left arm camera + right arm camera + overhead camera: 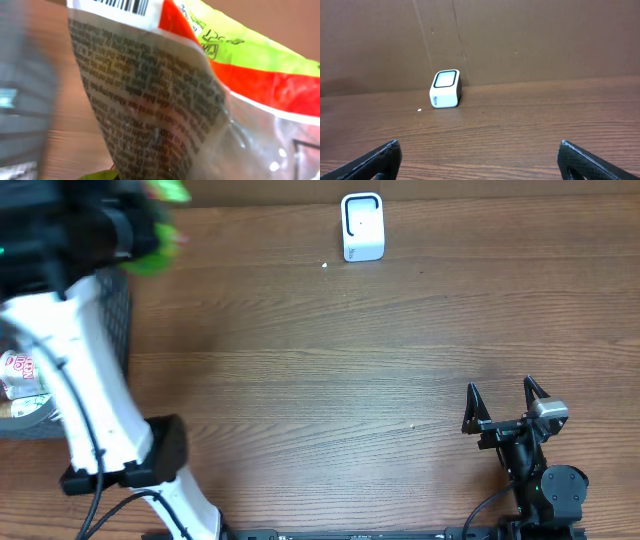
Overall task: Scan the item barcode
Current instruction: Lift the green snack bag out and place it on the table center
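Packet film (165, 100) fills the left wrist view almost edge to edge, so close that the print is soft. None of the fingers shows around it there. From overhead, the left gripper (135, 230) is a dark blur with lime-green film sticking out on either side. I judge its jaws to be clamped on the packet, which hangs in the air at the gripper and not on the table (300, 380).

Below the gripper and back toward the arm's base stands a dark mesh basket (118, 310) with other goods in it. Off to the gripper's right, at about the same reach along the far wall, sits the white scanner (362, 226), well apart from the packet. Farther right and back near the robot, the right gripper (500, 390) is parked with its fingers spread wide, holding nothing.

My reading is that the pick is done and setting the packet down on the table is the step in hand. The next move calls for a sweep rightward, then lowering the packet to the open table and letting go.

As for the packet, it is a soft, crinkled pouch with clear film and a dense block of small dark text. Lime and red-orange bands run across it. The barcode is on a white strip at the edge farthest from the wrist camera, and only part of it is in frame.
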`<act>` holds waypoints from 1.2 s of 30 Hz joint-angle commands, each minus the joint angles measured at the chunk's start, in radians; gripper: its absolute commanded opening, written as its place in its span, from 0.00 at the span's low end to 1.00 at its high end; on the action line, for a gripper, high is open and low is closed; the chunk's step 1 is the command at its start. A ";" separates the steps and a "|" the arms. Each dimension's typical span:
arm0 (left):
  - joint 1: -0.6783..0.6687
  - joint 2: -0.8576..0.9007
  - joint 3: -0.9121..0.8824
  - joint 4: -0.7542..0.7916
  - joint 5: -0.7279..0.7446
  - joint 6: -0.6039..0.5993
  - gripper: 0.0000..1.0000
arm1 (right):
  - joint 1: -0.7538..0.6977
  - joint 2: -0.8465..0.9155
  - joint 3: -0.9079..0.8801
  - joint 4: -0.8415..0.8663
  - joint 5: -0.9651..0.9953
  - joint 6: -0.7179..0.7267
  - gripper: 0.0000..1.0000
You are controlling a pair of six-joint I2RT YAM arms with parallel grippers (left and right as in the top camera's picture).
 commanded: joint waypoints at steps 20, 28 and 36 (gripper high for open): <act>-0.552 -0.022 -1.171 0.671 -0.076 -0.478 0.04 | 0.005 -0.007 -0.010 0.003 0.002 0.004 1.00; -0.560 -0.003 -1.320 0.814 -0.076 -0.512 0.63 | 0.005 -0.007 -0.010 0.003 0.002 0.004 1.00; -0.536 -0.003 -1.176 0.705 -0.073 -0.420 1.00 | 0.005 -0.007 -0.010 0.003 0.002 0.004 1.00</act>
